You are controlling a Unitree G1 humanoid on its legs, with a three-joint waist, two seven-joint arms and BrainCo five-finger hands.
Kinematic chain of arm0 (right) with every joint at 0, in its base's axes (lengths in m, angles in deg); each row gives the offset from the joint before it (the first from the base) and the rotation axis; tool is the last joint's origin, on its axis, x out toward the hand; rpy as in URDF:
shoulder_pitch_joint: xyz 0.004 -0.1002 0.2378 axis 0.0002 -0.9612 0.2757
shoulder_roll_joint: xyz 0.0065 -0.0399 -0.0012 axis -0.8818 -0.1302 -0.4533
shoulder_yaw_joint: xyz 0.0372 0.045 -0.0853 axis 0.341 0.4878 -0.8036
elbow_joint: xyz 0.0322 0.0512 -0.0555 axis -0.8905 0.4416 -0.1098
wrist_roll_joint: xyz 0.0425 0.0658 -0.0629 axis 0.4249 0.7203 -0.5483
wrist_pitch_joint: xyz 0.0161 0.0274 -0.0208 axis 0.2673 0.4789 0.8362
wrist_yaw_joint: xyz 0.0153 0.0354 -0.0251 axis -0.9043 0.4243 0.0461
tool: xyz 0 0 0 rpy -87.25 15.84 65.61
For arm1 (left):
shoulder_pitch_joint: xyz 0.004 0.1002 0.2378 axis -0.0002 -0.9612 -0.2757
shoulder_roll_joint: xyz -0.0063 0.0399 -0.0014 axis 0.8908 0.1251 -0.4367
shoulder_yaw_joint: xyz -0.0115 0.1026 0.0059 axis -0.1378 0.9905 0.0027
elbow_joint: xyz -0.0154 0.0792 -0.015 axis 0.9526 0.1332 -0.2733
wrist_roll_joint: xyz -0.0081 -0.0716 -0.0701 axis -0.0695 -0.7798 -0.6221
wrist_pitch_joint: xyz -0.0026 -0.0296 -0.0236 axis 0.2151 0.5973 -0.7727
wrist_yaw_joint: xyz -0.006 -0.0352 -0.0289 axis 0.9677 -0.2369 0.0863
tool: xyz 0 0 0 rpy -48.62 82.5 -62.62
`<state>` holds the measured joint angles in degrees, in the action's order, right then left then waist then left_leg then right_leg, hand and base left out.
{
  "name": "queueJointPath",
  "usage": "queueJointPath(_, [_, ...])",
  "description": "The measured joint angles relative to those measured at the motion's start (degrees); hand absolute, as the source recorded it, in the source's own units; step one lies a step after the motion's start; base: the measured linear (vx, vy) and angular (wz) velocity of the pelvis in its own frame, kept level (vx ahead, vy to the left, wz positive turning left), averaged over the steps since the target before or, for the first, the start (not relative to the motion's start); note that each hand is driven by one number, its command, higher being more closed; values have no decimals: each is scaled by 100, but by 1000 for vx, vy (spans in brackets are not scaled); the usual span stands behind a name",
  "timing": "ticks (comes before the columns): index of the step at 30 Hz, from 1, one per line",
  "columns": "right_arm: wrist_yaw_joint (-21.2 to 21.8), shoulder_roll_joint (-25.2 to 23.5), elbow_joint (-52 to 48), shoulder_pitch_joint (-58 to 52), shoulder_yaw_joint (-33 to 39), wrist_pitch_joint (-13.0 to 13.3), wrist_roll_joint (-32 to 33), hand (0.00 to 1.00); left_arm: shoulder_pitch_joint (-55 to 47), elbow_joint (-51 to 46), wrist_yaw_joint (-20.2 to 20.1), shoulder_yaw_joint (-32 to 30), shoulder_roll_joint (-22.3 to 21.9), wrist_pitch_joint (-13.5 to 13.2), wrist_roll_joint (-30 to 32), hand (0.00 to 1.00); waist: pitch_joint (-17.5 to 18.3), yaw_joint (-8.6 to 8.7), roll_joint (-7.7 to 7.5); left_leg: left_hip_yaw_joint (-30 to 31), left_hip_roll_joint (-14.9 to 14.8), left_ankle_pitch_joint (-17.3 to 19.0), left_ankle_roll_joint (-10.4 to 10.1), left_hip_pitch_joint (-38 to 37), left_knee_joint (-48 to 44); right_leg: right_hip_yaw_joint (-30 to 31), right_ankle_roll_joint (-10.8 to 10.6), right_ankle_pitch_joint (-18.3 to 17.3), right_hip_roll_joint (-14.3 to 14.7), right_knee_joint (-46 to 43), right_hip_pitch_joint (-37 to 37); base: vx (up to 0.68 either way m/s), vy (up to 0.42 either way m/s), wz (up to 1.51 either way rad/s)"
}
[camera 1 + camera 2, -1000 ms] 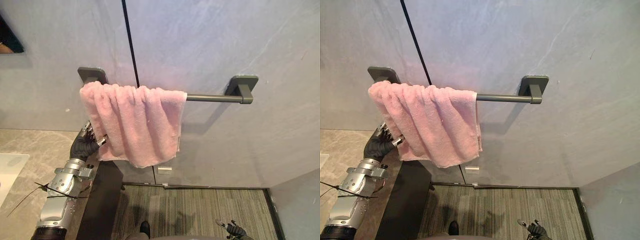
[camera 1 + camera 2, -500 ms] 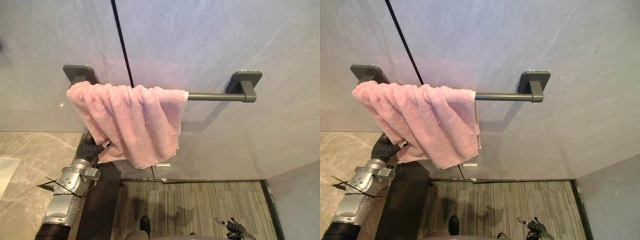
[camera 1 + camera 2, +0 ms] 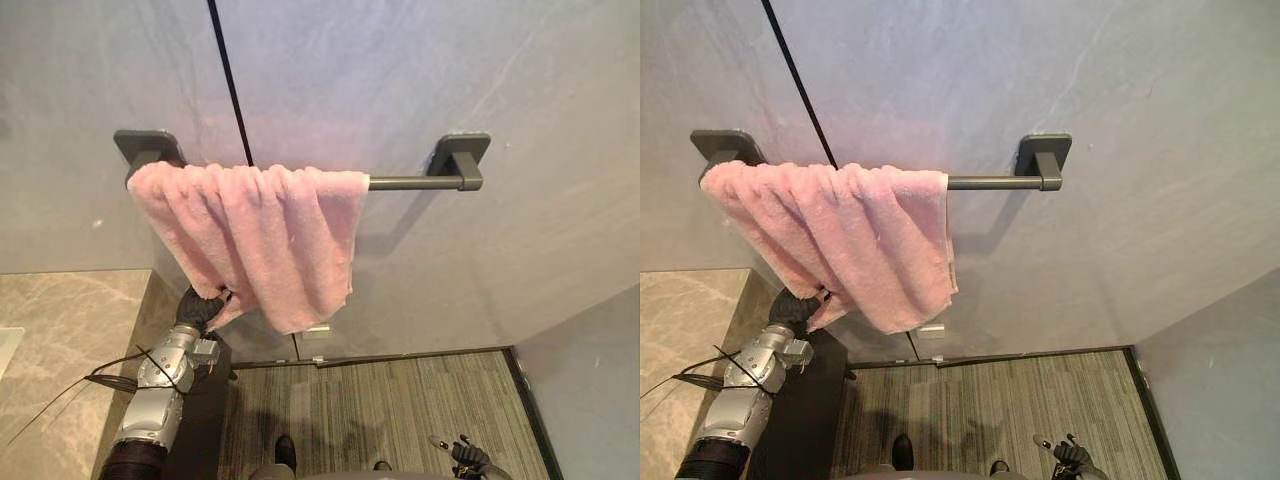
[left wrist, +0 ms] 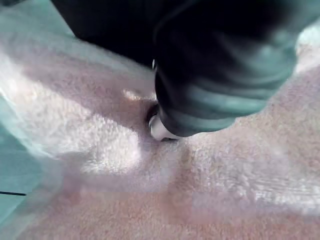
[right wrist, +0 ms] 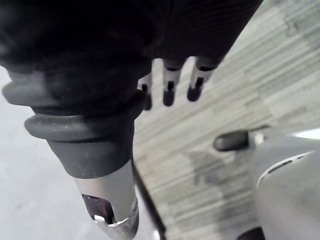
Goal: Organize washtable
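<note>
Hanging on rail, pink towel, lower edge covering left hand

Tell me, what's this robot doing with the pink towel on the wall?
The robot is dealing with a pink towel that hangs bunched over the left part of a dark wall rail, whose right part is bare. Its left hand reaches up to the towel's lower left edge and is pressed into the cloth there. Its right hand hangs low over the carpet, open and holding nothing.
</note>
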<state>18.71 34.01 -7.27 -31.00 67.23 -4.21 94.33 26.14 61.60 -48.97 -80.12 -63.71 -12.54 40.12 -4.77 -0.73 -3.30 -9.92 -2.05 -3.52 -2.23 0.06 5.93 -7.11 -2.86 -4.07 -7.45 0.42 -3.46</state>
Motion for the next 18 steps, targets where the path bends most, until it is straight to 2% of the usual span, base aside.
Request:
queueJointPath(4, [-3,-3,-1421,-74,-408,-15,310,0,5,-16,41,-67,-115,0,-13,100,4,-3,37,21,1,-32,13,68,-1,69,-94,34,5,1,91,-45,-8,-4])
queueJointPath(6, [8,39,-2697,-30,-557,40,670,0,11,-112,125,-69,-190,0,-6,100,10,-10,64,15,2,-54,22,95,-31,94,-122,53,3,4,119,0,0,0])
queueJointPath(13, [259,261,-5393,279,-834,226,1370,0,12,-825,389,-307,-450,-4,62,100,37,-9,50,6,-52,-96,3,90,-44,261,-139,90,50,-100,175,4,-8,-6])
queueJointPath(18, [487,492,-6110,364,-1115,224,1665,0,13,-1134,511,-568,-649,-8,71,100,40,-8,48,3,-123,-94,2,21,-41,276,-50,152,118,-233,194,-43,0,-5])
